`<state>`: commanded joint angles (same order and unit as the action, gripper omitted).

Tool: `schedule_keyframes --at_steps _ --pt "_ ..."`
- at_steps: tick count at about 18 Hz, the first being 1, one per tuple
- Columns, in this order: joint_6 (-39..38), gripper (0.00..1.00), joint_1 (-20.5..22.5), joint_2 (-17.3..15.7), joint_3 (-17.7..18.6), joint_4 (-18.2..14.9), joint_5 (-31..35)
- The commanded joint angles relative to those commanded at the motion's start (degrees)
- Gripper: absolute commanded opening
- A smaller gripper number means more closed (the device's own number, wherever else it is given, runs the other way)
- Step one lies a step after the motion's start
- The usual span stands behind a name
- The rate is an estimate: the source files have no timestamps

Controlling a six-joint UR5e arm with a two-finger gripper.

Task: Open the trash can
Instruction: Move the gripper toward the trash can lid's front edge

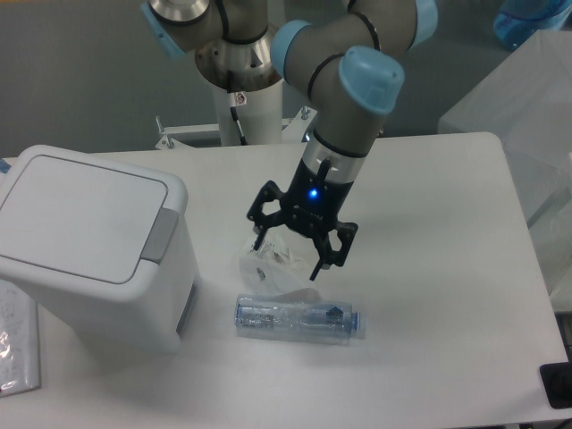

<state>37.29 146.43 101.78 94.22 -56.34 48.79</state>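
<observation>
The white boxy trash can [94, 246] stands at the left of the table. Its flat lid [76, 210] is down and the grey push tab [161, 234] faces right. My gripper [288, 257] hangs in the middle of the table, well to the right of the can and apart from it. Its black fingers [322, 259] are spread, open and empty, high above a small piece of clear plastic [268, 261].
A clear plastic bottle [299, 319] lies on its side in front of the gripper. A transparent sheet [18, 344] lies at the left front edge. Translucent covers [527, 98] stand at the right. A dark object [559, 386] sits at the front right corner.
</observation>
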Motion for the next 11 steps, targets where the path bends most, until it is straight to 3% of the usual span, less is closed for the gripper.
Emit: schedule_keyframes --at_steps 8,11 --pt "-9.8 1.0 -0.1 -0.2 -2.0 0.3 -9.9" --pt "-11.6 1.0 -0.7 -0.4 -2.2 0.3 -10.4"
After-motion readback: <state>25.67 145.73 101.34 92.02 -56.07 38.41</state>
